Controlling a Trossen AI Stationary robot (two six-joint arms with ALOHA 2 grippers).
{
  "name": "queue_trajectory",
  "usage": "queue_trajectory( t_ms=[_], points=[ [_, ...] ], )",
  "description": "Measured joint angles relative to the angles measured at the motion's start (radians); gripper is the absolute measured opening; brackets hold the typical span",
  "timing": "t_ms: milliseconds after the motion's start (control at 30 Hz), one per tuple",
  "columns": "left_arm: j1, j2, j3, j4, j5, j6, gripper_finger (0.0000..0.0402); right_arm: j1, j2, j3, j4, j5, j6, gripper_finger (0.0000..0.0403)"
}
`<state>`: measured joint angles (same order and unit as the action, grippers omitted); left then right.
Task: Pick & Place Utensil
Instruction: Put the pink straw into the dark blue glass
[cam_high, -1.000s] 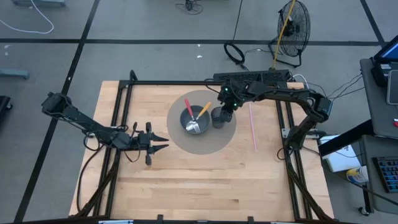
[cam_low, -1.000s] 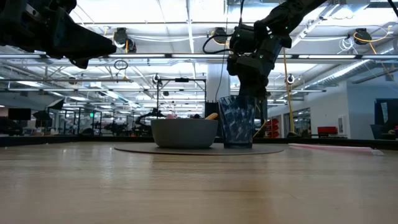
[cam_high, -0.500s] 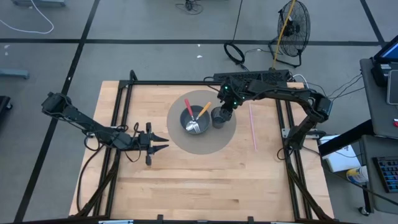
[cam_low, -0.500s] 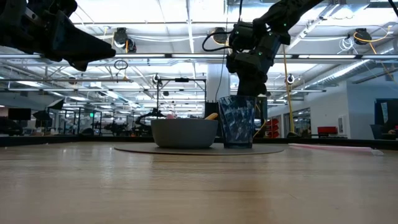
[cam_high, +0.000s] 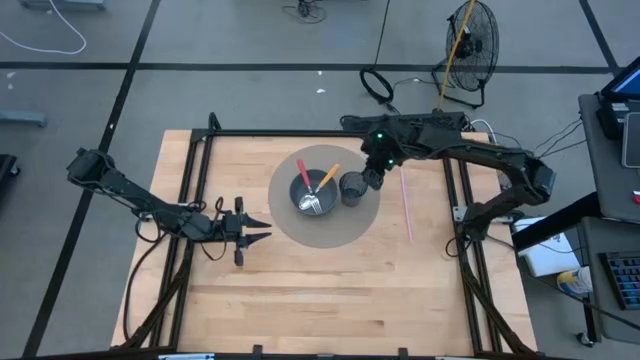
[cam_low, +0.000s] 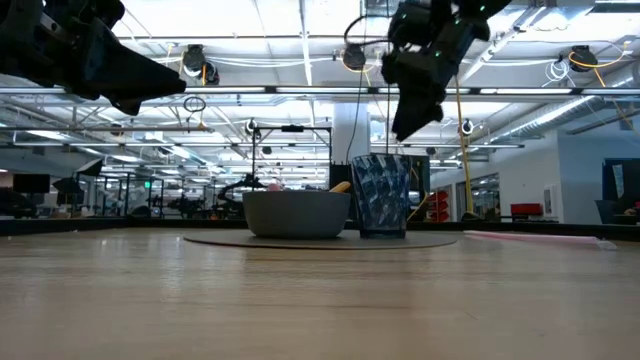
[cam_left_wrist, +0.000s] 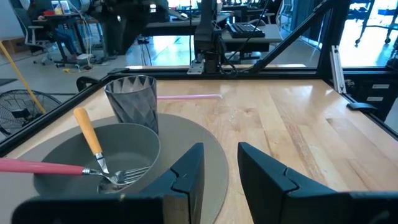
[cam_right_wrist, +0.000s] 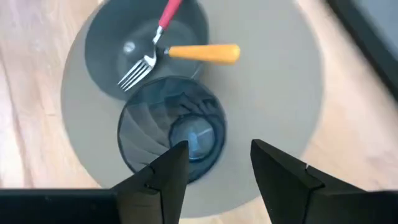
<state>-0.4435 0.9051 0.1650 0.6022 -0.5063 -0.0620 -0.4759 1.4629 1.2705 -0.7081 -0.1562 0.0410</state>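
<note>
We see the right gripper (cam_high: 372, 178) up in the air, just beside the cup (cam_high: 351, 187) and a bit higher than its rim. Its two dark fingers (cam_right_wrist: 163, 176) stand apart with a clear gap between them, and nothing is in that gap. They touch nothing. From the right wrist we look down past them into the cup (cam_right_wrist: 172, 137), which stands upright on the round gray mat (cam_high: 340, 226). The cup is dark and see-through with a twisty pattern. Right next to it on the same mat sits the gray bowl (cam_high: 311, 193). In the bowl lie two utensils: a fork with a pink handle (cam_high: 302, 172) and another one with an orange handle (cam_high: 328, 177). Their handles lean out over the bowl's rim, and their metal ends meet in the bottom of the bowl. A pink straw (cam_high: 406, 203) lies flat on the wooden table (cam_high: 330, 290), off the mat, on the far side of the cup from the bowl. The left gripper (cam_high: 255, 238) waits high over the table, near the edge of the mat, well apart from the bowl. Its fingers (cam_left_wrist: 186, 173) are a little apart too, and they hold nothing. From the low view the cup (cam_low: 381, 195) and the bowl (cam_low: 296, 213) stand side by side, with the right gripper (cam_low: 410, 122) hanging above the cup.
</note>
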Motion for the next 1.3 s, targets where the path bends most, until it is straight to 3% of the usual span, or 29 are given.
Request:
queue_trajectory(
  t_ms=[300,433,833,1033,1300],
  points=[
    [0.001,0.0,0.0,0.0,-0.001,0.003,0.0104,-0.016,-0.132,0.0,-0.249,0.258,0.115,0.0171],
    [0.001,0.0,0.0,0.0,-0.019,0.008,0.0104,-0.035,-0.135,-0.022,-0.305,0.317,0.198,0.0171],
    [0.001,0.0,0.0,0.004,-0.018,-0.002,0.0104,-0.16,-0.092,-0.222,-0.118,0.311,0.236,0.0171],
    [0.001,0.0,0.0,0.004,-0.017,0.0,0.0104,-0.238,-0.088,-0.326,0.026,0.232,0.246,0.0171],
    [0.001,0.0,0.0,0.004,-0.018,0.007,0.0104,-0.299,-0.088,-0.418,0.098,0.231,0.257,0.0171]
  ],
)
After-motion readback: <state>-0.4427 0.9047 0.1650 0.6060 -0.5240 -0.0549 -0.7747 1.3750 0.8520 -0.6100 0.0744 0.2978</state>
